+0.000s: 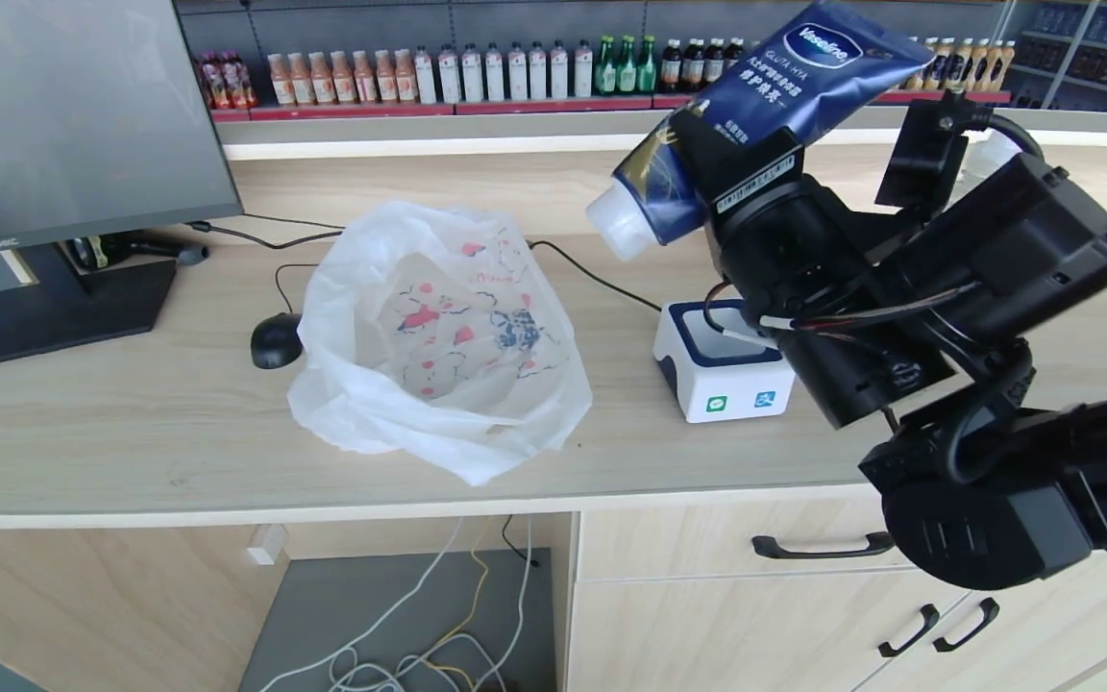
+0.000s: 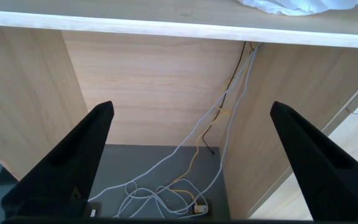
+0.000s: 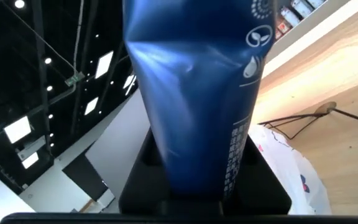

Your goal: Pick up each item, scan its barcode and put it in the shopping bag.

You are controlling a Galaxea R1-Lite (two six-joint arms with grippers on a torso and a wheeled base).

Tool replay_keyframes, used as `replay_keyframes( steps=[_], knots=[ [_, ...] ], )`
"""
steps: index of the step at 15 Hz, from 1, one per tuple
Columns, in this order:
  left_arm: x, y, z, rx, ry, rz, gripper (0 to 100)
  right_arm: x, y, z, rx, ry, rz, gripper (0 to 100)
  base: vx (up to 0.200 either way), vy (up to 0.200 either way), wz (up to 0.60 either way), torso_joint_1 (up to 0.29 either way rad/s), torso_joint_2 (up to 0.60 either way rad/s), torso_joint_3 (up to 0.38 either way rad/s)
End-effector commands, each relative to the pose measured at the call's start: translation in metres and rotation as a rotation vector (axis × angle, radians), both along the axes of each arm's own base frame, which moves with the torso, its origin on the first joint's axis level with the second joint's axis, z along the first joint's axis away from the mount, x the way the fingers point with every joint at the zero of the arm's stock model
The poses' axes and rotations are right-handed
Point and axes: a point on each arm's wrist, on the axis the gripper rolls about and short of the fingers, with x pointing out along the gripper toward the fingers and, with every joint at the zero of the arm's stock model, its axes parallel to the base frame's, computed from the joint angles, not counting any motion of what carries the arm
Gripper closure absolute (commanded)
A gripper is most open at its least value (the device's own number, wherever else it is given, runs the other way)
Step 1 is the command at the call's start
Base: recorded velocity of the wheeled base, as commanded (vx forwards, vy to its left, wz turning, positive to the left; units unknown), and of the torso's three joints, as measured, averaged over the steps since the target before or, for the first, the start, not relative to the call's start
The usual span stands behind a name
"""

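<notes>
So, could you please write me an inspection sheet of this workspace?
Surface: light wood counter.
Job's things: blue tube held tilted, cap lowest, over the counter near the scanner; shopping bag open on the counter, left of the scanner.
Clutter: monitor and mouse at the counter's left.
Pincers: right pincer shut on the tube; left pincer open, in front of the counter's edge.
Cables: black leads behind the bag; loose cables on the floor beneath.
Surroundings: bottle shelf behind; drawers below.

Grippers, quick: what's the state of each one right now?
Left gripper: open, holding nothing.
Right gripper: shut on the blue tube.
</notes>
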Motion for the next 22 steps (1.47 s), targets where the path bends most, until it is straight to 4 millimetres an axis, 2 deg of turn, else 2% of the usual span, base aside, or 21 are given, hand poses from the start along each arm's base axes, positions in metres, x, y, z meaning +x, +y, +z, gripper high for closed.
replay_keyframes(
  steps=[1, 12, 14, 17, 19, 22],
  knots=[
    [0.0, 0.0, 0.0, 0.0, 0.0, 0.0, 0, 0.005, 0.004, -0.007, 0.017, 0.027, 0.02, 100, 0.0, 0.0, 0.0, 0.0, 0.0, 0.0],
    [0.0, 0.0, 0.0, 0.0, 0.0, 0.0, 0, 0.011, 0.008, -0.017, 0.128, 0.111, 0.081, 100, 0.0, 0.0, 0.0, 0.0, 0.0, 0.0],
    [0.0, 0.0, 0.0, 0.0, 0.0, -0.001, 0, 0.02, 0.008, -0.024, 0.14, 0.127, 0.075, 100, 0.0, 0.0, 0.0, 0.0, 0.0, 0.0],
    [0.0, 0.0, 0.0, 0.0, 0.0, -0.001, 0, 0.035, -0.011, -0.027, 0.231, 0.172, 0.039, 100, 0.0, 0.0, 0.0, 0.0, 0.0, 0.0],
    [0.0, 0.0, 0.0, 0.0, 0.0, -0.001, 0, 0.05, -0.028, -0.039, 0.249, 0.212, -0.011, 100, 0.0, 0.0, 0.0, 0.0, 0.0, 0.0],
    [0.0, 0.0, 0.0, 0.0, 0.0, -0.001, 0, 0.053, -0.04, -0.05, 0.241, 0.248, -0.044, 100, 0.0, 0.0, 0.0, 0.0, 0.0, 0.0]
  ],
)
